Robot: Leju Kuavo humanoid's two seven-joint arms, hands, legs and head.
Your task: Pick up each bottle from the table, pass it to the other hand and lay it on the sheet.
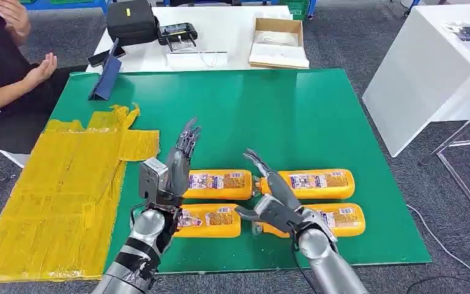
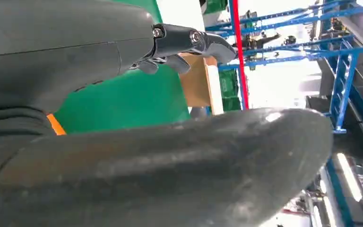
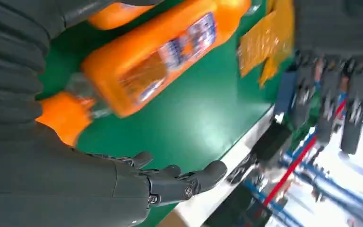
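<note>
Several orange bottles lie on their sides in two rows on the green table (image 1: 294,116): far left bottle (image 1: 217,184), far right bottle (image 1: 315,182), near left bottle (image 1: 211,219), near right bottle (image 1: 343,218). The yellow sheet (image 1: 67,190) covers the table's left end. My left hand (image 1: 177,165) stands upright beside the left ends of the left bottles, fingers straight and apart, holding nothing. My right hand (image 1: 269,196) hovers open over the gap between the left and right bottles. In the right wrist view its fingers (image 3: 179,182) are spread with a bottle (image 3: 156,56) lying beyond them.
A person (image 1: 12,61) sits at the far left by the sheet. Behind the green table a white table holds a black bag (image 1: 131,21) and a cardboard box (image 1: 278,43). A blue stand (image 1: 107,73) sits at the far left corner. Another white table (image 1: 428,67) is on the right.
</note>
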